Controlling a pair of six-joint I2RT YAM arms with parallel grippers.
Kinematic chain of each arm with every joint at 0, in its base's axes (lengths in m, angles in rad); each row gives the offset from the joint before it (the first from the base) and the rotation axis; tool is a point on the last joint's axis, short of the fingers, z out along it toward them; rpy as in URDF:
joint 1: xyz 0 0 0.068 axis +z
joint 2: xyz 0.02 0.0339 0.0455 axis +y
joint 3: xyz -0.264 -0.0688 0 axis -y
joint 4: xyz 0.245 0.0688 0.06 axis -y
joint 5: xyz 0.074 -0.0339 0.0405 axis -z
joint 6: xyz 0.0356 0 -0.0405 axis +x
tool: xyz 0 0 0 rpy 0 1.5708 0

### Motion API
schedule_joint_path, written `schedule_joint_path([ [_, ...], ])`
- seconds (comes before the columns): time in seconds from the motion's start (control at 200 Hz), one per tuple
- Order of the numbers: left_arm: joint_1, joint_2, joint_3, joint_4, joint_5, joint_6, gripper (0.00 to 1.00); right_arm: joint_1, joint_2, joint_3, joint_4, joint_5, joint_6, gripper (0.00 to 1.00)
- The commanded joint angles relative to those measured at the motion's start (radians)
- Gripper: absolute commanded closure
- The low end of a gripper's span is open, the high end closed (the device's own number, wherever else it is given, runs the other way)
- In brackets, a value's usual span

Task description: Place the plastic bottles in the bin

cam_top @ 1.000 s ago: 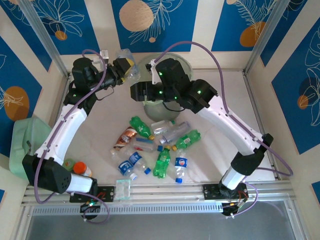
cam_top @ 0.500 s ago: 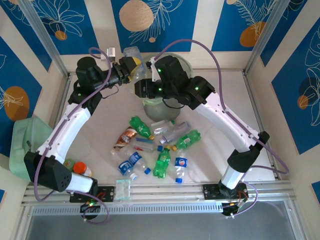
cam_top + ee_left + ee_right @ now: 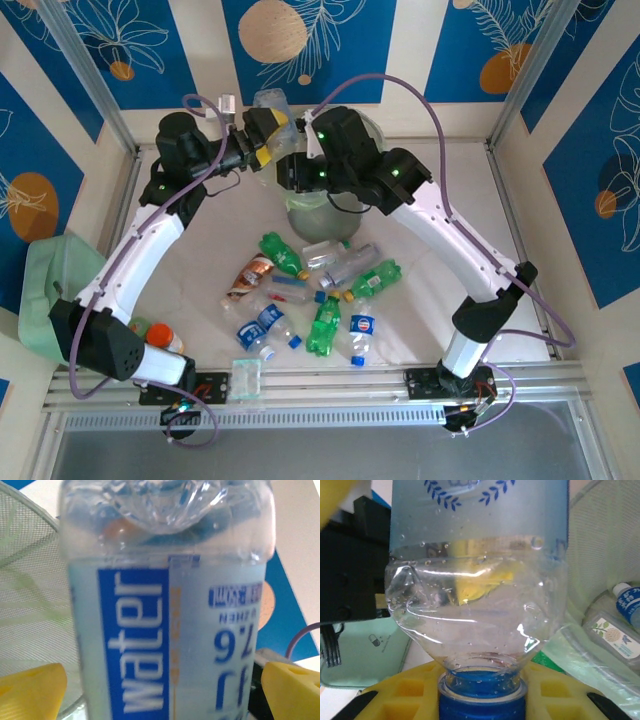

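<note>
A clear plastic bottle [image 3: 170,630] with a blue water label stands between my left gripper's [image 3: 162,687] yellow fingertips [image 3: 30,690], which are spread wide and stand clear of its sides. My right gripper [image 3: 482,702] is shut on that same bottle's blue cap [image 3: 482,705], and the crumpled clear body [image 3: 475,605] rises above it. In the top view both grippers meet at the back, left gripper [image 3: 267,140] and right gripper [image 3: 285,163], with the bottle [image 3: 271,103] beside the bin [image 3: 322,212]. Several more plastic bottles [image 3: 325,325], clear and green, lie on the table in front of the bin.
Bottles [image 3: 612,637] lie inside the bin [image 3: 605,555]. A mint-green boxy container [image 3: 40,290] sits at the left edge, with an orange-capped bottle [image 3: 160,335] near the left arm's base. A brown-labelled bottle [image 3: 250,275] lies in the pile. Walls close in the table.
My left gripper has opened off the bottle and my right gripper has closed on its cap. My right arm has crept slightly toward the back wall with the bottle.
</note>
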Motion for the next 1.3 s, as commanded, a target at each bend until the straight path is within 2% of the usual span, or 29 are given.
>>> schedule_joint_path([
  [0.0,-0.005,-0.038,0.095,-0.164,-0.072,0.161,0.00,-0.020,0.015,0.060,-0.029,0.038,0.005,0.77],
  [0.16,0.033,-0.067,0.184,-0.468,-0.279,0.319,0.00,-0.097,0.074,0.162,-0.142,0.012,0.027,0.77],
  [0.29,0.045,-0.089,0.167,-0.571,-0.384,0.376,0.00,-0.162,0.156,0.269,-0.258,-0.020,0.031,0.78],
  [0.405,0.045,-0.110,0.104,-0.540,-0.362,0.355,0.00,-0.204,0.210,0.313,-0.315,-0.031,0.026,0.78],
  [0.62,0.042,-0.081,0.004,-0.389,-0.237,0.232,0.16,-0.241,0.265,0.313,-0.332,-0.061,0.026,0.78],
  [0.86,0.043,-0.073,-0.012,-0.411,-0.251,0.248,0.20,-0.233,0.312,0.321,-0.344,-0.070,0.015,0.77],
  [0.975,0.043,-0.076,-0.031,-0.426,-0.264,0.251,0.20,-0.233,0.324,0.328,-0.351,-0.063,0.014,0.67],
  [1.15,0.045,-0.078,-0.044,-0.451,-0.280,0.258,0.20,-0.232,0.323,0.339,-0.346,-0.050,0.012,0.40],
  [1.296,0.047,-0.101,-0.056,-0.513,-0.322,0.274,0.19,-0.233,0.324,0.372,-0.348,-0.035,0.004,0.33],
])
